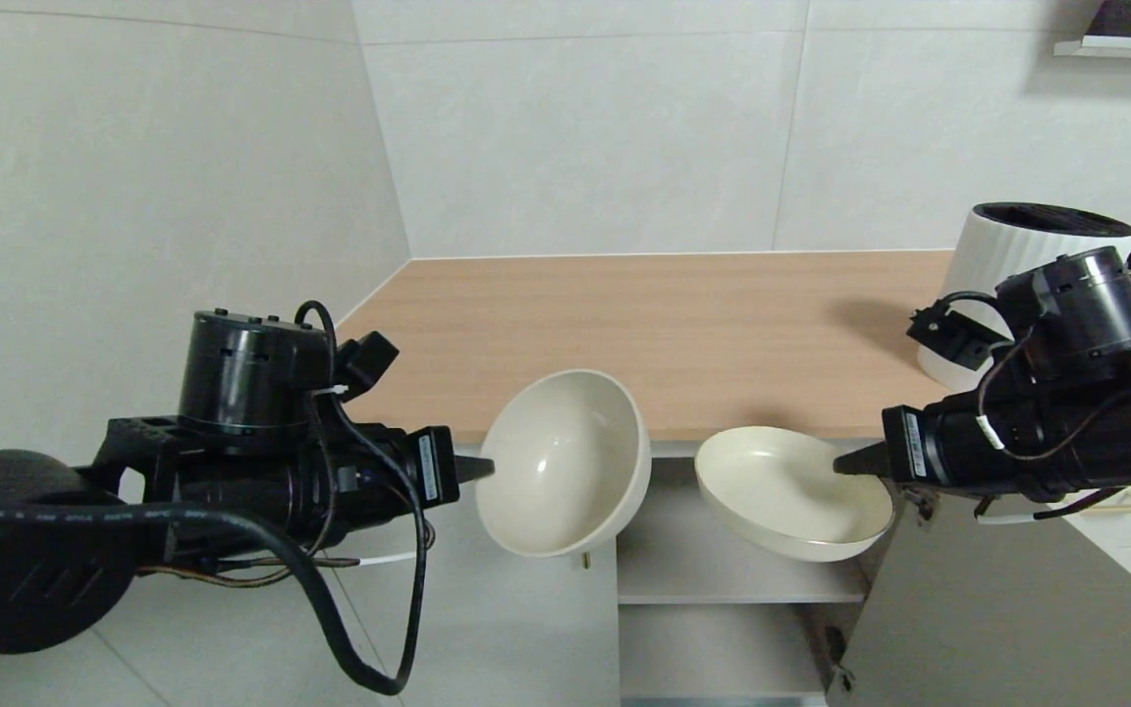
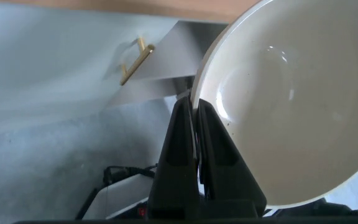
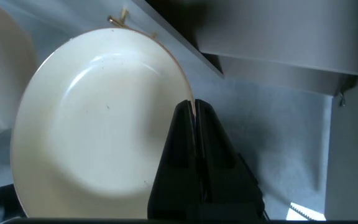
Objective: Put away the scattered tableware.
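My left gripper is shut on the rim of a deep cream bowl, which hangs tilted in the air in front of the counter edge. In the left wrist view the two fingers pinch that bowl at its rim. My right gripper is shut on the rim of a shallow cream plate, held just right of the bowl, over the open cabinet. The right wrist view shows the pinch on the plate.
A wooden counter runs along the tiled wall, with a white ribbed container at its right end. Below the counter an open cabinet shows shelves, and its grey door stands open on the right.
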Available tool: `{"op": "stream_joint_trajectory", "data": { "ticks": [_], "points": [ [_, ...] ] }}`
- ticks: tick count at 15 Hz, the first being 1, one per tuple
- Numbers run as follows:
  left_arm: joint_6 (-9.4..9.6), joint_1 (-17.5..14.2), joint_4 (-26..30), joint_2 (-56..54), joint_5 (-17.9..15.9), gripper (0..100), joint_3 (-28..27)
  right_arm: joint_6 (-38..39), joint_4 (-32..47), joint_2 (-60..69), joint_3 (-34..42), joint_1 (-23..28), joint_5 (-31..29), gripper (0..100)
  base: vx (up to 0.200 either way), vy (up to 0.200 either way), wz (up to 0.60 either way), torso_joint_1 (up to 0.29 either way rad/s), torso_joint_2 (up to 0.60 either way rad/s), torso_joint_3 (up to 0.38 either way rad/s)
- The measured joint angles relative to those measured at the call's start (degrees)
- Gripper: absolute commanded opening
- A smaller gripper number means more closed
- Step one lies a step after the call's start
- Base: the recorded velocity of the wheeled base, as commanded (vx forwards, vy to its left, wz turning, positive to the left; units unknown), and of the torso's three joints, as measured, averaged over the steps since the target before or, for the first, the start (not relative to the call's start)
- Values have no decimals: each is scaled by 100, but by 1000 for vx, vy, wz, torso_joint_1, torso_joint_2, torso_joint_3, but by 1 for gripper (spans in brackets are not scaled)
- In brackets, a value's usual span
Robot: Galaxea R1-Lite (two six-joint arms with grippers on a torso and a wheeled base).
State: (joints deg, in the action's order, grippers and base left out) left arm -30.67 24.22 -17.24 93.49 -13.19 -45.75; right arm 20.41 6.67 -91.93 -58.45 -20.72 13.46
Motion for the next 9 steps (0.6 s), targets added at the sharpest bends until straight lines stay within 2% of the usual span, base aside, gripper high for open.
{"op": "stream_joint_trajectory", "data": {
  "ticks": [3,9],
  "points": [
    [0,6,-16,108,6,0,-9,-2,-22,-180,-1,4,-11,0,0,0,0,-25,64,40],
    [-1,28,-5,212,15,0,-16,-2,-24,-335,-9,2,-5,0,0,0,0,-161,418,258]
  ]
}}
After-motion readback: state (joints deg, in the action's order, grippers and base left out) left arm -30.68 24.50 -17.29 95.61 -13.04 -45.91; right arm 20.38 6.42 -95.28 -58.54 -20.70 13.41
